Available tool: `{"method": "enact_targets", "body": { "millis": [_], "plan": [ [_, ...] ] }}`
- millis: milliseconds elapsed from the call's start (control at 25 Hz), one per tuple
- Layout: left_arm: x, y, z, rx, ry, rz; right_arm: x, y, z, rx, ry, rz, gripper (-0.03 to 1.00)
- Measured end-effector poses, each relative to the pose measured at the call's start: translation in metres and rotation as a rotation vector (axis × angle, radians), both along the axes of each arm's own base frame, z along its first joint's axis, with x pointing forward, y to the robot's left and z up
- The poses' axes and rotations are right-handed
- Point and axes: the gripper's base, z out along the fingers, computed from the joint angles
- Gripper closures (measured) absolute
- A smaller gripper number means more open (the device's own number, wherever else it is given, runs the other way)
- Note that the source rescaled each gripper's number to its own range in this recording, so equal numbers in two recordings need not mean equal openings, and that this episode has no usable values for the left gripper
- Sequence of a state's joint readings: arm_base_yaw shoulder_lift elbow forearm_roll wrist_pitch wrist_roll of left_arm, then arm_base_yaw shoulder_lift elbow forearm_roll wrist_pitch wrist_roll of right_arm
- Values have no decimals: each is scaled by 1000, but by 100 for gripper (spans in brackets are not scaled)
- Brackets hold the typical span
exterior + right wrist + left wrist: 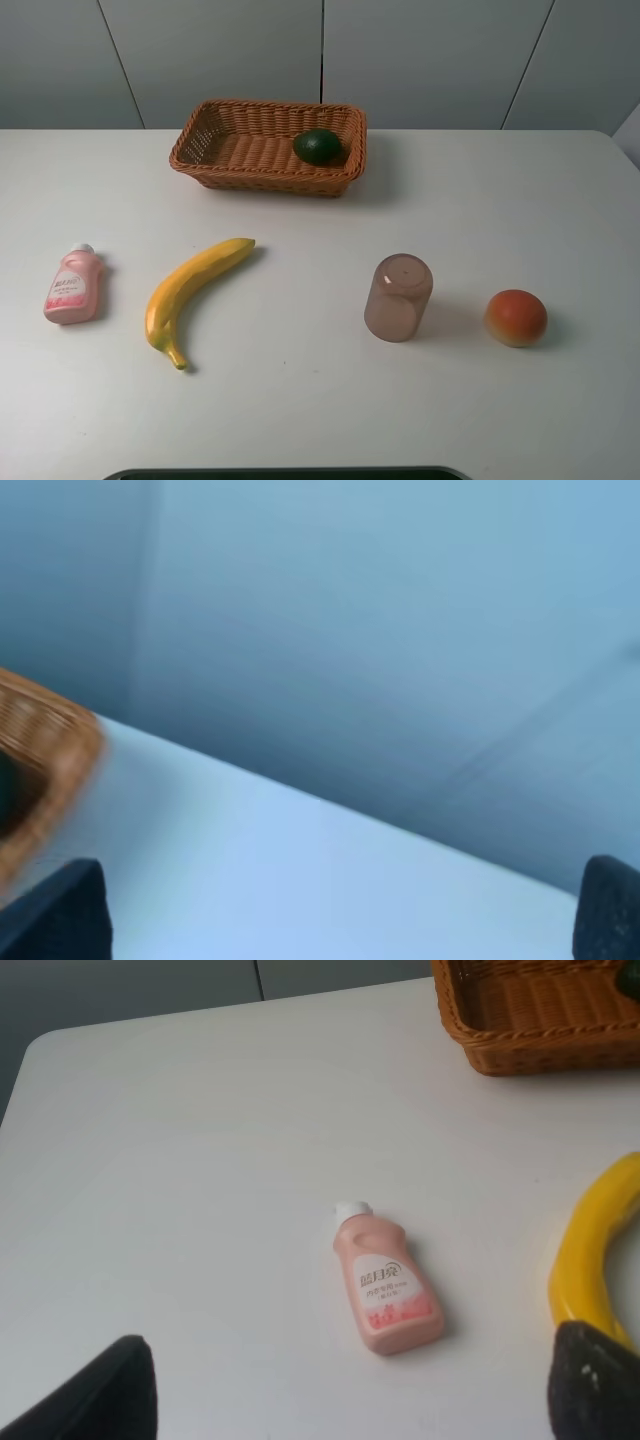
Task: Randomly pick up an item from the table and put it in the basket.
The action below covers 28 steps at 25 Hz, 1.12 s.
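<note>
The avocado (318, 146) lies dark skin up inside the brown wicker basket (215, 140), toward its right end, at the back of the white table (300, 410). Neither arm shows in the exterior high view. In the left wrist view my left gripper (340, 1400) is open and empty, its dark fingertips (100, 1390) wide apart above the table near a pink bottle, and a corner of the basket (540, 1020) is farther off. In the blurred right wrist view my right gripper (330, 920) is open and empty, with the basket's edge (50, 750) off to one side.
A pink bottle (73, 286) lies at the left and also shows in the left wrist view (385, 1285). A yellow banana (190, 290) lies beside it. A translucent brown cup (398, 297) stands right of centre. A round orange-red fruit (516, 317) sits at the right.
</note>
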<state>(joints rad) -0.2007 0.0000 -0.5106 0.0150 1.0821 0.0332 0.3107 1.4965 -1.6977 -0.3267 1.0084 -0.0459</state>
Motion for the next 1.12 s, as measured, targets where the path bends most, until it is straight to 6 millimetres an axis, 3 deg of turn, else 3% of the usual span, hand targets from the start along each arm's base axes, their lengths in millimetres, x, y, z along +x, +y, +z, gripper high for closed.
{"method": "enact_targets", "body": {
  "millis": [240,520,680,840,1120],
  "plan": [
    [0,0,0,0,0,0,-85,-53,37,-2,-22,-73,-3],
    [0,0,0,0,0,0,-184,-71,35,63,-94,-75,-3],
    [0,0,0,0,0,0,-231,-73,10,117,-99,-44,-3],
    [0,0,0,0,0,0,-265,-73,-31,173,-77,-18,-3],
    [0,0,0,0,0,0,-301,-72,-113,324,-90,-33,-3]
  ]
}}
